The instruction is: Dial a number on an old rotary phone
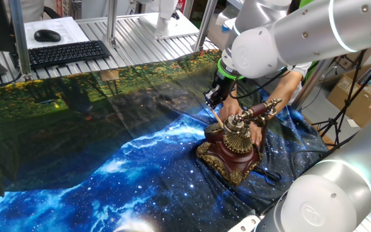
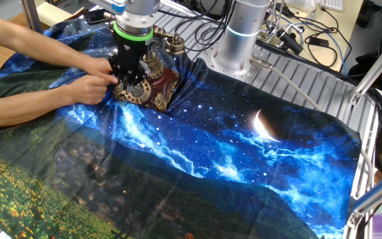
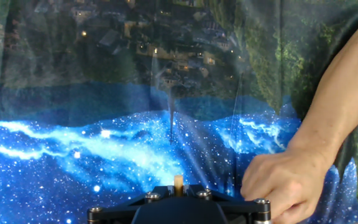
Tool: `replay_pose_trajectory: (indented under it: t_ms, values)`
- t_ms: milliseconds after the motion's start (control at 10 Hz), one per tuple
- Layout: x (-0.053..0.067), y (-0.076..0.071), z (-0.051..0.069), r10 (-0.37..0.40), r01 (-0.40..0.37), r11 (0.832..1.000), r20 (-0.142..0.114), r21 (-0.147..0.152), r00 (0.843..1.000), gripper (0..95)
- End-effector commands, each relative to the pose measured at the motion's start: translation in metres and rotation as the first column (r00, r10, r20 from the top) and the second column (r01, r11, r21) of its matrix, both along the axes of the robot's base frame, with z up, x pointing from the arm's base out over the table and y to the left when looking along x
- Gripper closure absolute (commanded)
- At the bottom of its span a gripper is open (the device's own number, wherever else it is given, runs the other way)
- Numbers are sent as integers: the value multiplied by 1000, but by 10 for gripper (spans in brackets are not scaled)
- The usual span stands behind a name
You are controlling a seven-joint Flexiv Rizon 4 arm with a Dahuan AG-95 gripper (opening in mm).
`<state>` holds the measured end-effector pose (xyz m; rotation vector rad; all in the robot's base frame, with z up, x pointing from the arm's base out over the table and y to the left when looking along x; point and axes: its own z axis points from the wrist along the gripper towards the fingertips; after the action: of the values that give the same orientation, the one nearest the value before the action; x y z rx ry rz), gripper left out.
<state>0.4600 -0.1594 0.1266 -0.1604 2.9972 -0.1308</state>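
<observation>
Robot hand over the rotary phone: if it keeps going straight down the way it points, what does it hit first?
Most likely the round brass dial of the dark red-brown antique phone. The hand carries a thin pale stick angled toward the dial. A person's hand steadies the phone close beside; depth there is unclear.

Old rotary phone (image 1: 232, 147), dark red-brown with gold trim, upright on starry blue cloth, handset cradled.

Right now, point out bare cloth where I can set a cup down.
Free: the wide starry cloth from the rotary phone out to the moon print. Crowded: beside the phone, where the end effector and a person's hands bunch.
</observation>
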Motion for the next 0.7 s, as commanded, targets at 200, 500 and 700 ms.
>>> replay_pose_trajectory:
  t_ms: [200, 500, 700]
  values:
    - [-2, 0, -1, -1, 1, 1000, 0, -4, 1000, 950]
    - [-4, 2, 0, 0, 0, 1000, 1, -11, 1000, 950]
    - [-4, 2, 0, 0, 0, 1000, 1, -16, 1000, 950]
